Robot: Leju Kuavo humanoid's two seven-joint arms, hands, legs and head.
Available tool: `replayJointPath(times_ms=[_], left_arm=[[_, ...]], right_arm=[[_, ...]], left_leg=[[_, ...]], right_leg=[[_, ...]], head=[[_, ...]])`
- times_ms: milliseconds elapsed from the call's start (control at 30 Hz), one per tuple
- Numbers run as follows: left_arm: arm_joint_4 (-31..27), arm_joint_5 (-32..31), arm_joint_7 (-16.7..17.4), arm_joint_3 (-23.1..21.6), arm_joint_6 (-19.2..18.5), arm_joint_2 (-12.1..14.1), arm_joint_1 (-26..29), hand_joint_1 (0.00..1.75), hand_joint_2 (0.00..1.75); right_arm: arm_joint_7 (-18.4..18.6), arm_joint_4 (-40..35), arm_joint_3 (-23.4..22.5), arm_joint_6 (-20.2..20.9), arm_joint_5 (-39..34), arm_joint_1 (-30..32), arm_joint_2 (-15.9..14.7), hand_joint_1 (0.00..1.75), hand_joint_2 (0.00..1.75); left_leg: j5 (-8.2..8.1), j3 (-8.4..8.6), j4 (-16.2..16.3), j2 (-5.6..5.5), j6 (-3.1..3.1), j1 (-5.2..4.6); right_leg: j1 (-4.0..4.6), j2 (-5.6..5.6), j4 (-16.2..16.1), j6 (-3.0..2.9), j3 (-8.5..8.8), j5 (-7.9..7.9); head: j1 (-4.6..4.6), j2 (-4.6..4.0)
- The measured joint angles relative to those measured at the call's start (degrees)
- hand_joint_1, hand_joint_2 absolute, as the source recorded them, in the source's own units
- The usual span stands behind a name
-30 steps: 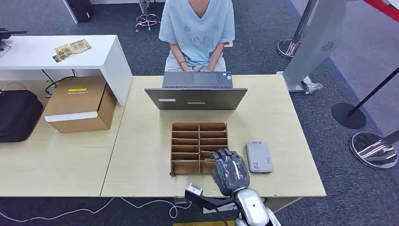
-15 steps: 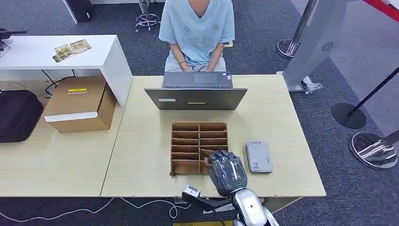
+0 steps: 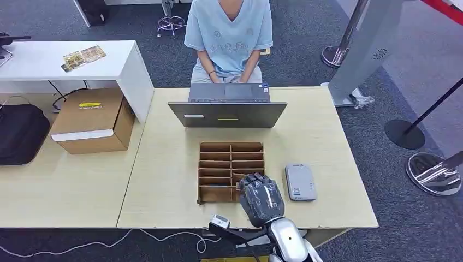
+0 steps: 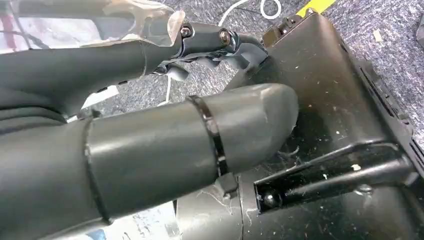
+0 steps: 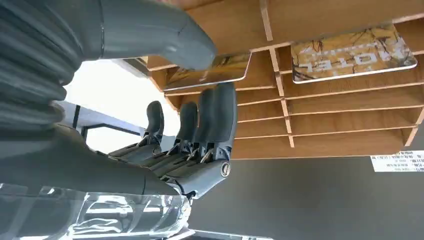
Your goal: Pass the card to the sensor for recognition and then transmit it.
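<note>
A wooden organizer [image 3: 231, 164] with several slots stands mid-table. My right hand [image 3: 262, 197] hovers over its near right corner. In the right wrist view a patterned card [image 5: 212, 70] lies in a slot, its end between my thumb [image 5: 150, 30] and my fingers [image 5: 217, 115]; I cannot tell whether they touch it. Another card [image 5: 352, 52] lies in the neighbouring slot. The grey sensor [image 3: 300, 182] sits flat just right of the organizer. My left hand [image 4: 165, 145] hangs by my body, holding nothing, thumb apart from the fingers.
A laptop [image 3: 227, 112] stands behind the organizer, and a person [image 3: 229, 33] sits at it across the table. A cardboard box [image 3: 93, 120] and a black bag [image 3: 22, 134] lie on the left table. Stanchion bases [image 3: 434, 172] stand on the floor at the right.
My right hand has slid a little to the left over the organizer's near right corner. The sensor, the laptop and the person stay as they were.
</note>
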Motion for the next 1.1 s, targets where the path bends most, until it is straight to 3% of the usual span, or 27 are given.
replayJointPath(times_ms=[100, 600, 900, 1100], left_arm=[[0.0, 0.0, 0.02, 0.15, 0.0, -0.02, 0.02, 0.0, 0.0], [0.0, -0.2, 0.02, 0.22, 0.0, -0.02, 0.03, 0.0, 0.0], [0.0, -0.2, 0.0, 0.24, 0.0, -0.02, 0.03, 0.0, 0.0], [0.0, -0.2, 0.0, 0.24, 0.02, -0.02, 0.04, 0.0, 0.0]], right_arm=[[0.02, 0.09, 0.28, -0.02, 0.0, -0.22, 0.0, 0.77, 1.75], [0.68, 0.81, 0.61, -0.68, 0.3, -1.19, 0.0, 0.86, 1.75], [0.94, 1.79, 0.76, -0.83, 1.01, -1.64, 0.0, 0.72, 1.75], [1.18, 2.16, 0.76, -0.83, 1.12, -1.66, -0.02, 0.72, 1.75]], left_leg=[[0.0, 0.0, 0.0, 0.0, 0.0, 0.0], [0.0, 0.0, 0.0, 0.0, 0.0, 0.0], [0.0, 0.0, 0.0, 0.0, 0.0, 0.0], [0.0, 0.0, 0.0, 0.0, 0.0, 0.0]], right_leg=[[0.0, 0.0, 0.0, 0.0, 0.0, 0.0], [0.0, 0.0, 0.0, 0.0, 0.0, 0.0], [0.0, 0.0, 0.0, 0.0, 0.0, 0.0], [0.0, 0.0, 0.0, 0.0, 0.0, 0.0]], head=[[0.0, 0.0], [0.0, 0.0], [0.0, 0.0], [0.0, 0.0]])
